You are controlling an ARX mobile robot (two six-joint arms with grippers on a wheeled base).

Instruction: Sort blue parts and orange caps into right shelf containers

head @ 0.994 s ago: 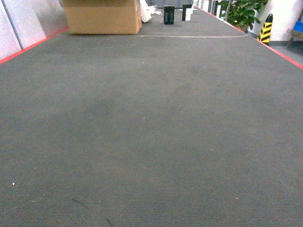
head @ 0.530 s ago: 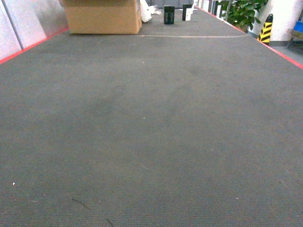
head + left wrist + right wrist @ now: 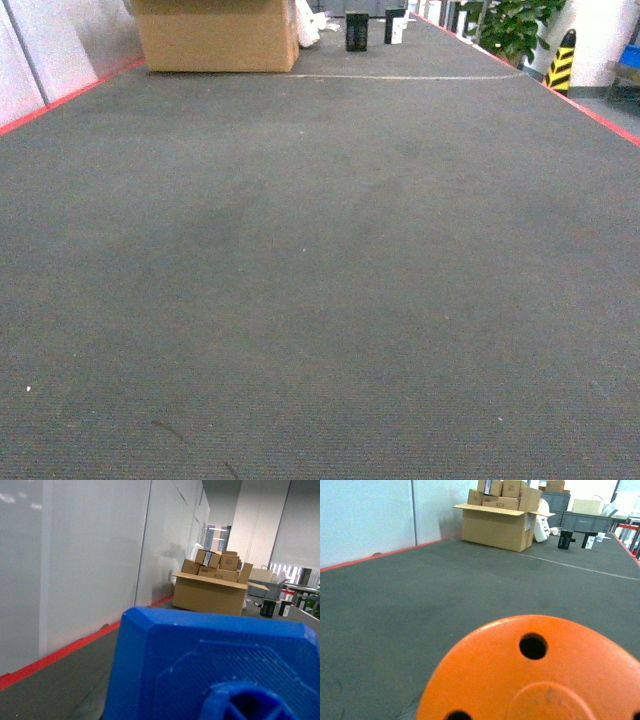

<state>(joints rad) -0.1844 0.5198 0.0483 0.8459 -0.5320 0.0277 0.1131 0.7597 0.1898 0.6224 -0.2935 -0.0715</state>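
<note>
head view: a wide dark grey carpet floor (image 3: 320, 280) fills the frame, edged by red floor lines. a large cardboard box (image 3: 215, 35) stands at the far left. right of the box are two small dark containers (image 3: 357, 31), and further right a potted plant (image 3: 510, 25) and a yellow-black striped post (image 3: 562, 60). no arm or gripper appears here.

left wrist view: a blue part (image 3: 210, 667) fills the lower frame, close against the lens, with a raised ribbed face. beyond it the cardboard box (image 3: 210, 592) carries smaller boxes, beside a white wall with a red floor line. the left gripper's fingers are not visible; their state cannot be told.

right wrist view: an orange cap (image 3: 530, 675) fills the lower frame, with round holes in its face. the cardboard box (image 3: 495, 525) stands well beyond it. the right gripper's fingers are not visible; state cannot be told.
</note>
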